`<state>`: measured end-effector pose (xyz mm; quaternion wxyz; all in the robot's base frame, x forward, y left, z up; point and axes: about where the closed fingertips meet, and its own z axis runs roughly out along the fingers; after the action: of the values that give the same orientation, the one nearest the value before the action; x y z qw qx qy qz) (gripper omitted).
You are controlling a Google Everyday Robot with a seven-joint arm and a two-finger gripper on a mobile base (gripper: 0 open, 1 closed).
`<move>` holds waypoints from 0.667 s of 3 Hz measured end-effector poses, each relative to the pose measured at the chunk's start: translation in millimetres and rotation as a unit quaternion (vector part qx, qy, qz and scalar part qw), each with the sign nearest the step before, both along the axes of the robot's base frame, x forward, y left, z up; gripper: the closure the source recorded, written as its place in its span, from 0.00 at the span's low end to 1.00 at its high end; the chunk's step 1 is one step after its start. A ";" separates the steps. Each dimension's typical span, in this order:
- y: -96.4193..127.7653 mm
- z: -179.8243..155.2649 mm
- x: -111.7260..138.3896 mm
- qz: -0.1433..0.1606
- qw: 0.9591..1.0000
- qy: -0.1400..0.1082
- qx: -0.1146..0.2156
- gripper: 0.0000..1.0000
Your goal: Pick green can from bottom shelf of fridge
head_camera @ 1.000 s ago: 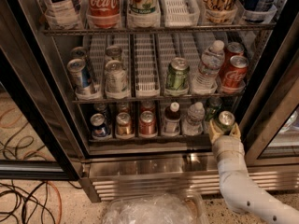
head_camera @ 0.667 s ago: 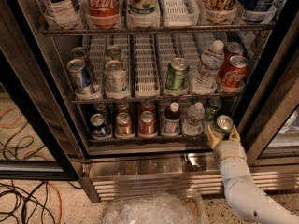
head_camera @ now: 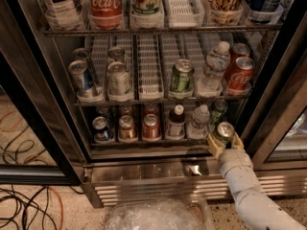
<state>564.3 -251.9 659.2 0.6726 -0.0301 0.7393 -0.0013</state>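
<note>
Clamping green can [head_camera: 224, 130] upright with gripper [head_camera: 224, 139] jaws closed round its sides, long axis vertical, silver top up, at right front edge of bottom shelf [head_camera: 144, 143] of fridge [head_camera: 144, 188]

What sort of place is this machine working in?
Probably a break room or shop: a glass-door fridge full of cans, loose cables beside it. The gripper grips the green can at the bottom shelf, far right.
</note>
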 end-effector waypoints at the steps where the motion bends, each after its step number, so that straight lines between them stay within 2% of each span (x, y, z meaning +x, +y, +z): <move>1: 13.6 5.0 -3.8 0.035 0.999 -0.002 -0.014 1.00; 2: 40.1 14.7 -16.7 0.099 0.994 -0.008 -0.033 1.00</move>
<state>547.6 -211.8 673.9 0.6736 -0.1257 0.7272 0.0408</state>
